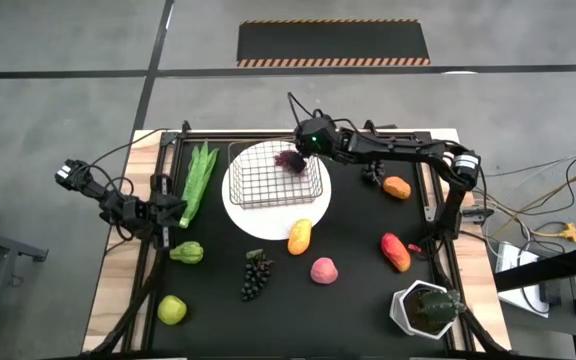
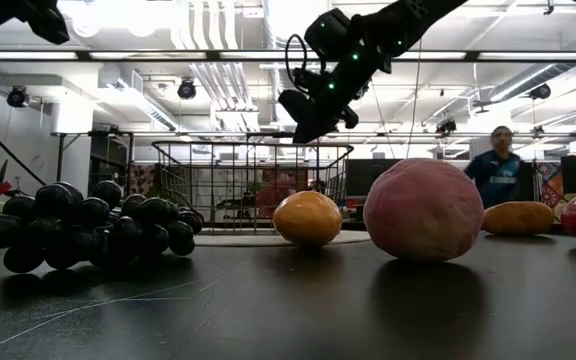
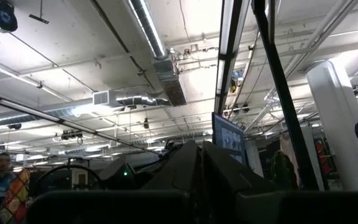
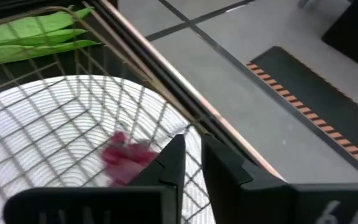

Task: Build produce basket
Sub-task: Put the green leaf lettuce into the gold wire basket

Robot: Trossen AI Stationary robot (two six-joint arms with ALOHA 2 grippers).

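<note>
The grey wire basket (image 1: 276,176) stands on the round white plate (image 1: 268,222) at the table's far middle. A purple grape bunch (image 1: 289,160) lies inside it and shows in the right wrist view (image 4: 126,163). My right gripper (image 1: 306,143) hovers above the basket's far right corner, open and empty (image 4: 192,152); the low view shows it above the basket (image 2: 303,112). My left gripper (image 1: 171,212) waits at the table's left edge, shut (image 3: 199,165), beside the green leafy stalks (image 1: 198,180) and the green pear (image 1: 187,252).
On the black mat lie a mango (image 1: 300,237), a pink peach (image 1: 323,270), dark grapes (image 1: 256,275), a yellow-green apple (image 1: 172,309), an orange (image 1: 397,187) and a red-orange fruit (image 1: 395,252). A potted plant (image 1: 426,308) stands at the near right corner. A person (image 2: 496,165) stands beyond the table.
</note>
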